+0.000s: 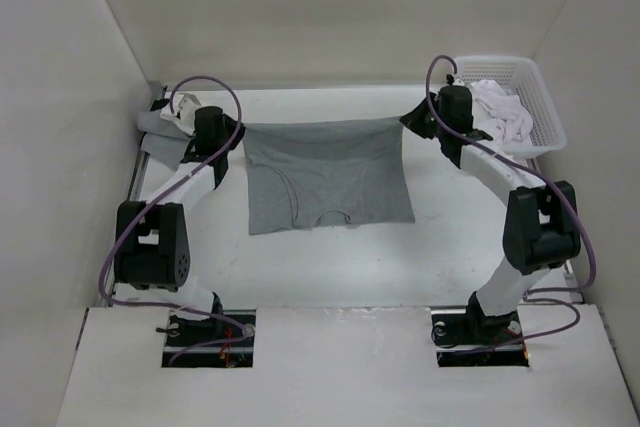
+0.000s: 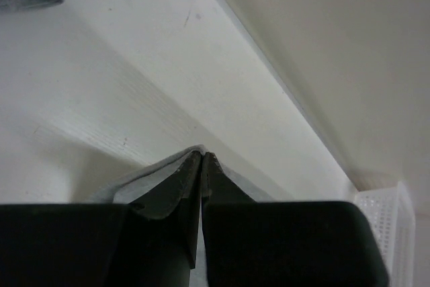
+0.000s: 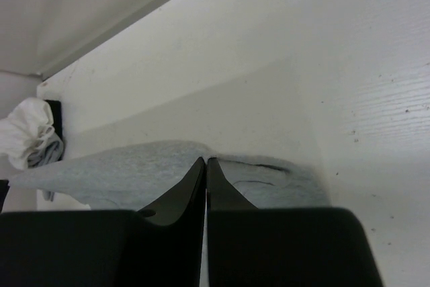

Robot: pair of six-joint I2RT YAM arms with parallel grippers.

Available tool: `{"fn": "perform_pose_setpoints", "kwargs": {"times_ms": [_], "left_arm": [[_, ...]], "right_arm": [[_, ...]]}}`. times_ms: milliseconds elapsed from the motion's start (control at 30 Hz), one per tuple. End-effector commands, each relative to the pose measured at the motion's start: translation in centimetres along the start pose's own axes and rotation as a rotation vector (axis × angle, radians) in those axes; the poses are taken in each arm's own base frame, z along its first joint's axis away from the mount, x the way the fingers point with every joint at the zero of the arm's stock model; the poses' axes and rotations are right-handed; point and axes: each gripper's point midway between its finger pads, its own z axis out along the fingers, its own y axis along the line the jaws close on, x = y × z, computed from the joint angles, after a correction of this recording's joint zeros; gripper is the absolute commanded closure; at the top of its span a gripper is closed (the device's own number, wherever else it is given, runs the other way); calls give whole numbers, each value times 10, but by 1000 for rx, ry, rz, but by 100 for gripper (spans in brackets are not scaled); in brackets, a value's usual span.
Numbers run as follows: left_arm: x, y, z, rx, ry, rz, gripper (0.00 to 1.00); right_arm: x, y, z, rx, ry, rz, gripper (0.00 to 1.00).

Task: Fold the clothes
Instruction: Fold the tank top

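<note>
Grey T-shirt (image 1: 325, 182) held taut: L gripper (image 2: 202, 154) clamped tight on its 10 o'clock corner, R gripper (image 3: 205, 160) clamped on 2 o'clock corner.

You have a plain light-grey T-shirt (image 1: 325, 182) opened out wide on the far half of the table (image 1: 330, 277). Its far edge is raised and stretched straight, with one corner pinched in the left gripper (image 2: 201, 156) and the other in the right gripper (image 3: 205, 160). The rest lies fairly smooth, with the neck opening at the near edge.
</note>
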Motion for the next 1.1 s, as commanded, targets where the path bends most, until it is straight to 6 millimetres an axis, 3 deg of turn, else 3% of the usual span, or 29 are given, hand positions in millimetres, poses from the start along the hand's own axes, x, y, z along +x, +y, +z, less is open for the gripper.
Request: {"fn": "perform_pose_setpoints", "kwargs": {"times_ms": [0, 200, 433, 567, 700, 867, 967, 1067], "left_arm": [[-16, -26, -34, 131, -63, -40, 100], [25, 12, -82, 152, 4, -46, 100], [47, 47, -140, 176, 40, -37, 100], [60, 60, -161, 175, 68, -17, 100], [75, 82, -170, 137, 102, 0, 99], [94, 112, -176, 78, 140, 3, 93], [86, 123, -178, 45, 115, -10, 88], [70, 113, -181, 73, 75, -25, 78]], "right_arm": [[-10, 19, -27, -79, -69, 7, 97], [29, -14, -55, -44, -61, 82, 97], [66, -47, -103, -25, -88, 136, 97], [92, -71, -125, 10, -79, 165, 98], [120, -90, -135, 57, -41, 203, 97], [139, -105, -146, 95, -21, 270, 93], [149, -107, -155, 106, -10, 273, 83], [150, -113, -163, 134, -21, 233, 72]]}}
